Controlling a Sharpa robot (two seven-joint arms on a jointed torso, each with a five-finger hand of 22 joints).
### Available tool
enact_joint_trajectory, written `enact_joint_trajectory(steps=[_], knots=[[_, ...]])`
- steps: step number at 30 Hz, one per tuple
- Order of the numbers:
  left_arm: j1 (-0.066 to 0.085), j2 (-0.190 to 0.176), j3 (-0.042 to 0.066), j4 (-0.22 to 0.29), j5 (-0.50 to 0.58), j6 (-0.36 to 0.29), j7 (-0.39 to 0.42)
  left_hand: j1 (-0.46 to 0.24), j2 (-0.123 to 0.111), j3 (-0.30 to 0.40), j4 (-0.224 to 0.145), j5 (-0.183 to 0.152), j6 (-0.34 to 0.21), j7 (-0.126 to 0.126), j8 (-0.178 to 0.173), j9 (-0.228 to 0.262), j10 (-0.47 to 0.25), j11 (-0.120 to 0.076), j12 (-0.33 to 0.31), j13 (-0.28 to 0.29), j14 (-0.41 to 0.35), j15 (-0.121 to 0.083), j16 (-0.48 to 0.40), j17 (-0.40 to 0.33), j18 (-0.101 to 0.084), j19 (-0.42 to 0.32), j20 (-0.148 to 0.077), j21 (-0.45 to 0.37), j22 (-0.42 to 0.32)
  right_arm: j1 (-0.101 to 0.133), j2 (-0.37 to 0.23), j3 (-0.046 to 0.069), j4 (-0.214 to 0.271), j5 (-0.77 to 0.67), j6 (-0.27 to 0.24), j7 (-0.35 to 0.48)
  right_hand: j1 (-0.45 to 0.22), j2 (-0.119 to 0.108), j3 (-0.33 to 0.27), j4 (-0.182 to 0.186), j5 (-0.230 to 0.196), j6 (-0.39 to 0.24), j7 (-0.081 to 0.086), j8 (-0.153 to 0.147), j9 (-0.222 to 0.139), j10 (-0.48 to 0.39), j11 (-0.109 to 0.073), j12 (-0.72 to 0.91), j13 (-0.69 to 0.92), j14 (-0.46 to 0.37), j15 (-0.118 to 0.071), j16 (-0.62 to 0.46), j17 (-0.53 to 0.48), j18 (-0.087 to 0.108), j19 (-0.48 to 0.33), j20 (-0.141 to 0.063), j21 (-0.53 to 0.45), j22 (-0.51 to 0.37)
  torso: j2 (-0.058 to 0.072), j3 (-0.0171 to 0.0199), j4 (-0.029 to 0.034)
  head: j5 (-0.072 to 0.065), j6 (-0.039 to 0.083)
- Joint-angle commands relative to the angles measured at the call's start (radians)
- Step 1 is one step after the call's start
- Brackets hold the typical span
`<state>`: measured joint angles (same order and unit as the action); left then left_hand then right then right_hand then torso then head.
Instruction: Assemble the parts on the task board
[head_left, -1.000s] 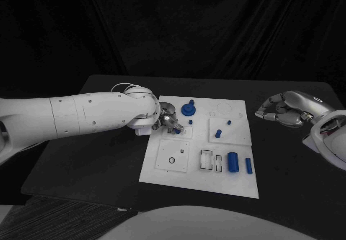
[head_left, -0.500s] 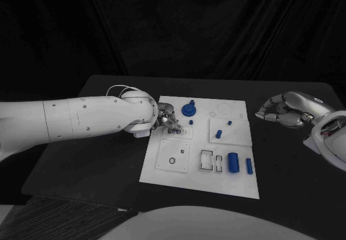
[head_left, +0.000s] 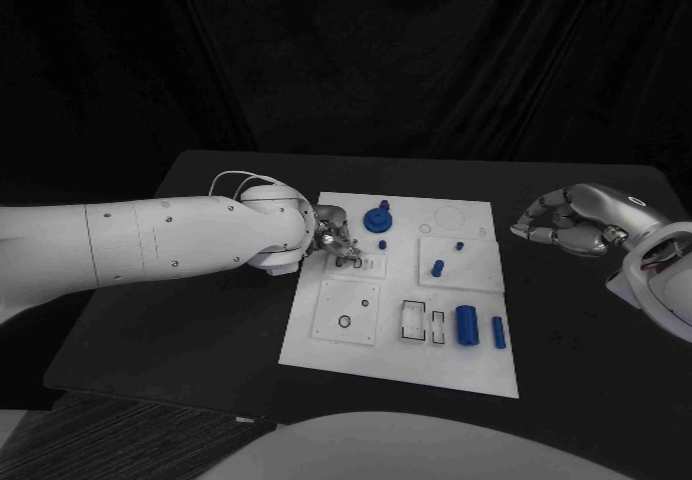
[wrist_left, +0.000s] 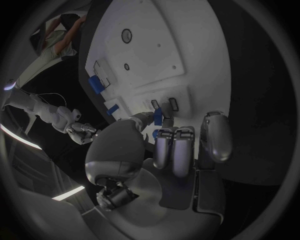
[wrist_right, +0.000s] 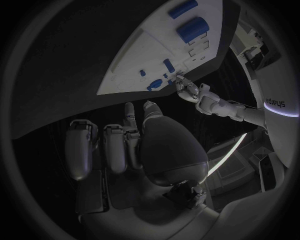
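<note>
The white task board (head_left: 418, 365) lies mid-table. My left hand (head_left: 335, 243) hovers over its far left part and pinches a small blue part (wrist_left: 158, 117) between thumb and fingers. That part hangs just above two small slots (wrist_left: 164, 104) in the board (wrist_left: 156, 55). My right hand (head_left: 571, 222) floats off the board's far right edge, fingers curled in, holding nothing. Standing on the board are a blue knobbed part (head_left: 378, 218) and two small blue pegs (head_left: 437, 267). A thick blue cylinder (head_left: 466, 323) and a thin one (head_left: 498, 331) lie near the right side.
A square plate with a black ring (head_left: 345, 321) sits at the board's near left, and rectangular pockets (head_left: 426, 322) lie beside it. Bare black table (head_left: 188, 330) surrounds the board on every side.
The left forearm has shifted slightly while its hand stays at the small slots with the blue part. The right hand has not moved.
</note>
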<state>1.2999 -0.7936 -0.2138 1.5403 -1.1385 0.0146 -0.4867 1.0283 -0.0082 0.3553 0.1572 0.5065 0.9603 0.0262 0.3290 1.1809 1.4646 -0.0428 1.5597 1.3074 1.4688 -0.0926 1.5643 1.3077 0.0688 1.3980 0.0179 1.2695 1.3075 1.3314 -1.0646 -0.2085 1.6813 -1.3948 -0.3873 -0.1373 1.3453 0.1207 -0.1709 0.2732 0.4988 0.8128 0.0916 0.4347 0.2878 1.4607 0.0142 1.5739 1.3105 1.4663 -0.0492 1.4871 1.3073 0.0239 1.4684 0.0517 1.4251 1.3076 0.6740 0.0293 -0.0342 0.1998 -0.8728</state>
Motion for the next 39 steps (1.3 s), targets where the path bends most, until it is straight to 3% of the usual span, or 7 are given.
enact_joint_trajectory(steps=[1, 12, 26, 39], knots=[[-0.004, 0.004, 0.000, 0.000, -0.013, 0.000, 0.004, -0.010, -0.004, 0.004, 0.002, -0.004, 0.006, -0.001, -0.006, -0.002, 0.101, -0.002, 0.005, 0.258, 0.102, -0.003, 0.007, 0.263, 0.012, 0.005, -0.001, 0.000, 0.057, -0.003, -0.003, 0.001, 0.003, -0.002, 0.000, -0.014, 0.013, 0.002, -0.002, -0.003, 0.004, 0.007, 0.003, -0.005, -0.001, 0.110, 0.000, -0.003, 0.260, 0.069, -0.004, -0.004, 0.094, 0.015, 0.029, 0.004, -0.006, 0.210, 0.000, 0.0003, -0.0003, 0.001, 0.000], [-0.016, 0.013, 0.000, 0.000, -0.014, 0.021, 0.002, -0.015, -0.005, 0.006, 0.007, -0.015, 0.012, -0.001, -0.011, -0.008, 0.101, -0.002, 0.004, 0.258, 0.102, -0.002, 0.007, 0.263, 0.012, 0.005, 0.000, -0.001, 0.057, -0.003, -0.003, 0.001, 0.005, -0.002, 0.000, -0.015, 0.014, 0.002, -0.002, -0.003, 0.005, 0.007, 0.003, -0.005, -0.001, 0.110, 0.000, -0.003, 0.260, 0.069, -0.004, -0.004, 0.094, 0.016, 0.029, 0.004, -0.006, 0.210, 0.001, 0.0022, -0.0011, -0.002, 0.000], [-0.019, 0.013, 0.000, 0.007, -0.013, 0.034, -0.006, -0.019, -0.006, 0.007, 0.011, -0.027, 0.017, 0.000, -0.017, -0.015, 0.101, -0.001, 0.004, 0.258, 0.102, -0.002, 0.007, 0.263, 0.012, 0.005, 0.000, -0.003, 0.057, -0.003, 0.002, 0.001, 0.001, -0.002, 0.001, -0.015, 0.015, 0.002, -0.002, -0.003, 0.005, 0.007, 0.003, -0.005, -0.002, 0.110, 0.000, -0.003, 0.260, 0.069, -0.004, -0.004, 0.094, 0.015, 0.029, 0.004, -0.006, 0.210, 0.001, -0.0005, -0.0022, 0.007, 0.000], [-0.023, 0.004, 0.000, 0.028, -0.013, 0.052, -0.018, -0.020, -0.006, 0.008, 0.013, -0.031, 0.018, 0.000, -0.019, -0.018, 0.100, -0.001, 0.003, 0.257, 0.102, -0.001, 0.007, 0.263, 0.012, 0.004, 0.001, -0.004, 0.057, -0.004, 0.003, 0.001, -0.001, -0.002, 0.001, -0.015, 0.022, 0.002, 0.000, -0.006, 0.011, 0.007, 0.002, -0.005, -0.002, 0.110, -0.001, -0.003, 0.260, 0.069, -0.005, -0.004, 0.093, 0.016, 0.029, 0.004, -0.007, 0.210, 0.000, -0.0002, -0.0009, 0.007, 0.000]])
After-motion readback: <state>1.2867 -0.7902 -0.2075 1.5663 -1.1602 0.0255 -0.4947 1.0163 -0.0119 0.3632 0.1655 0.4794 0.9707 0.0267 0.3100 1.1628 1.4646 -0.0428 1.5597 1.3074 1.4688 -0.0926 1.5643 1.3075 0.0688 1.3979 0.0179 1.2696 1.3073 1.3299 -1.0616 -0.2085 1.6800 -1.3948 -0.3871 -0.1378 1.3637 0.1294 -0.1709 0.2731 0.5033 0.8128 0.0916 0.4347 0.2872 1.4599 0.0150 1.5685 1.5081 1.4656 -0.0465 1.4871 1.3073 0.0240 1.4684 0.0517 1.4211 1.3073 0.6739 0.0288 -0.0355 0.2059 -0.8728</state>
